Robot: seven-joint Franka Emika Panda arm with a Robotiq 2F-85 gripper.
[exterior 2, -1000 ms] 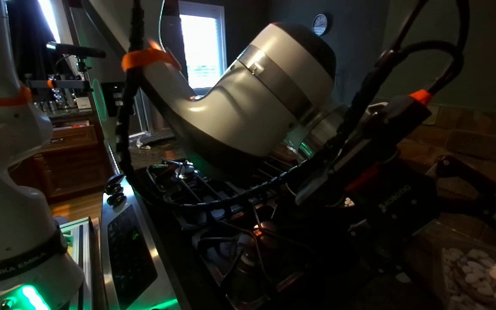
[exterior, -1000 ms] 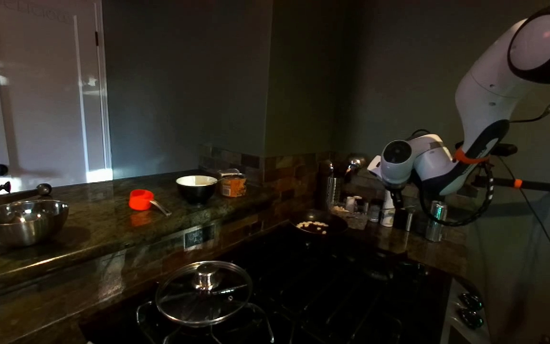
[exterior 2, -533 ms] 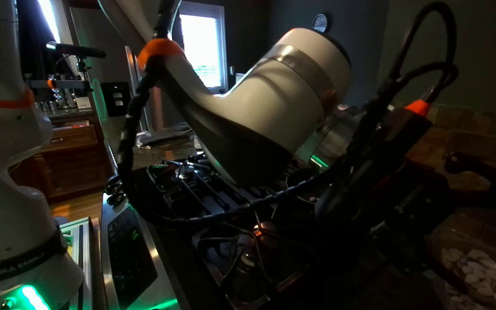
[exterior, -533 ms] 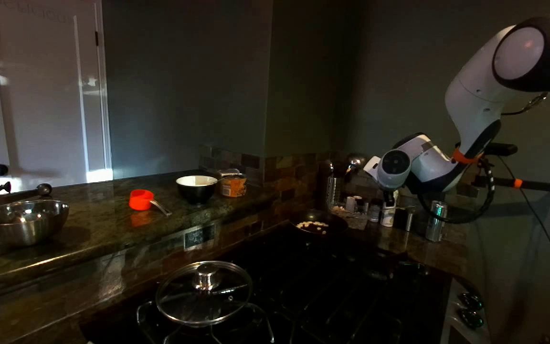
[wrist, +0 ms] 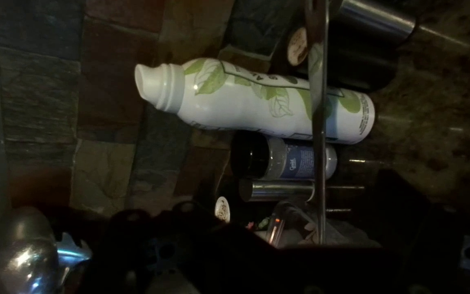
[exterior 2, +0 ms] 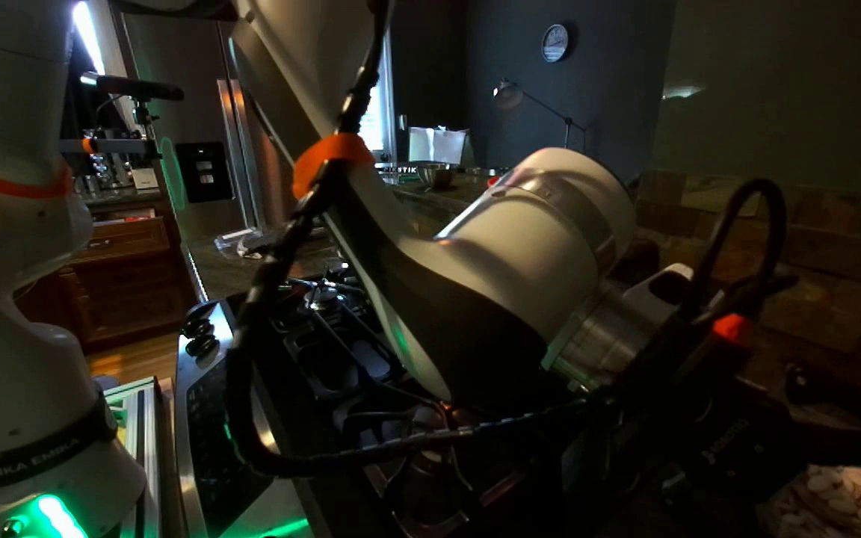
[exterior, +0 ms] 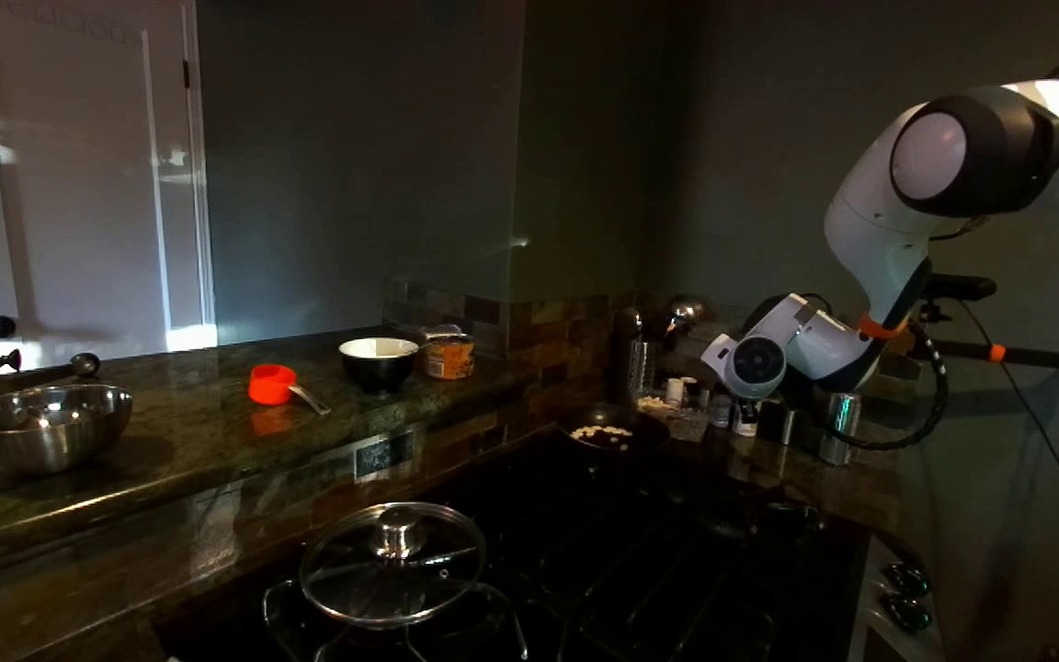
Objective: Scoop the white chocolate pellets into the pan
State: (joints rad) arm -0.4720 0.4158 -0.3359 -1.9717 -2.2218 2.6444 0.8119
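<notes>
Jaws wide apart, one above the other, the claw (wrist: 308, 212) points at the tiled wall (wrist: 104, 171); a shiny strip (wrist: 319, 122), too dim to identify, shows between its fingers in the wrist view. From the left in an exterior view, a steel bowl (exterior: 42, 428), a red measuring cup (exterior: 270, 384) and a dark bowl (exterior: 379, 372) stand along the raised worktop (exterior: 189, 405); a glass lid (exterior: 392, 563) lies over the near left corner of the stove (exterior: 658, 552); the pan (exterior: 647, 430) sits at the stove's far corner with some white pellets (exterior: 596, 431) in it. Right of that, the pellet heap (exterior 2: 841, 497) lies by the wall, on the corner of the lower worktop (wrist: 435, 122). The coming scoop, I judge, turns on that heap: just ahead of the claw and below its upper finger, nearer than the pan, so forward and down.
</notes>
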